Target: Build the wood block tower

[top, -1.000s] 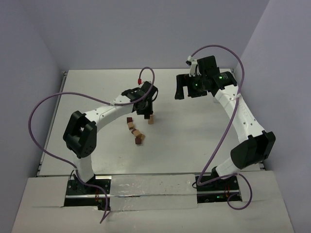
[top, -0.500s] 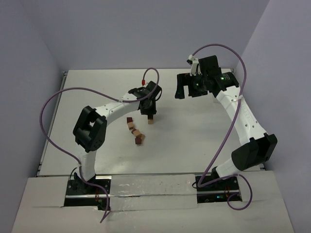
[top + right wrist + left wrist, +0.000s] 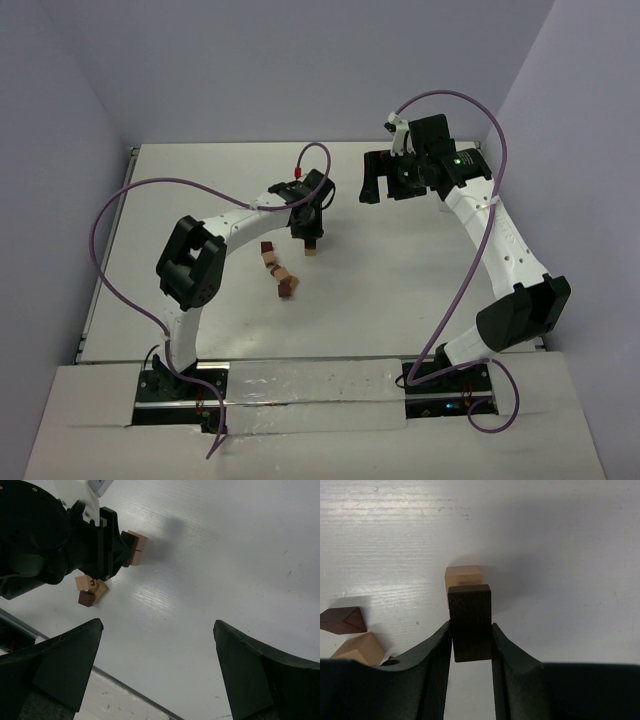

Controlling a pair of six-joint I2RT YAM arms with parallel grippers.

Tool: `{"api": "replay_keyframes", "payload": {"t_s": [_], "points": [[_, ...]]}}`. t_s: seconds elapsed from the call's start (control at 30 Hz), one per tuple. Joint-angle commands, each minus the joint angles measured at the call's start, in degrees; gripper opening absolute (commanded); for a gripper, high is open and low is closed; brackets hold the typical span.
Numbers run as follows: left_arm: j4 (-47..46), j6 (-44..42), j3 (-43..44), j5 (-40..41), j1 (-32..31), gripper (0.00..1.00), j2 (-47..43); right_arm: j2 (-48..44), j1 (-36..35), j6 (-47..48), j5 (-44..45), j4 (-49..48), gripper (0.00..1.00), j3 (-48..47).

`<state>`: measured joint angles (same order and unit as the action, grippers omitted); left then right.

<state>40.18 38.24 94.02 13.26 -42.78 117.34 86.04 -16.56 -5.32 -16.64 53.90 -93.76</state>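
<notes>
Tool on the left (image 3: pixel 471 631) is clamped on a dark brown block (image 3: pixel 470 620), just beside a tan block (image 3: pixel 463 575); right tool (image 3: pixel 157 627) gapes wide, holding nothing.

I can read no text, label, brand or number on any of my feeds. In the right wrist view, one tan block (image 3: pixel 86 582) bears small dark marks, too small for me to make out.
</notes>
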Motion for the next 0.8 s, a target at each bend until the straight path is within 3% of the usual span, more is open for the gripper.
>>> {"api": "replay_keyframes", "payload": {"t_s": [0.0,0.3,0.77], "points": [[-0.1,-0.8,2.7,0.2,-0.2,0.07,0.5,-2.0,0.4,-0.4,-1.0,-2.0,1.00,-0.8],[0.6,-0.6,3.9,1.5,-0.1,0.14,1.7,-2.0,0.4,-0.4,-1.4,-2.2,1.00,-0.5],[0.9,-0.5,3.9,2.6,0.4,0.15,2.3,-1.8,0.5,-0.3,-2.1,-2.2,1.00,-0.5]]}}
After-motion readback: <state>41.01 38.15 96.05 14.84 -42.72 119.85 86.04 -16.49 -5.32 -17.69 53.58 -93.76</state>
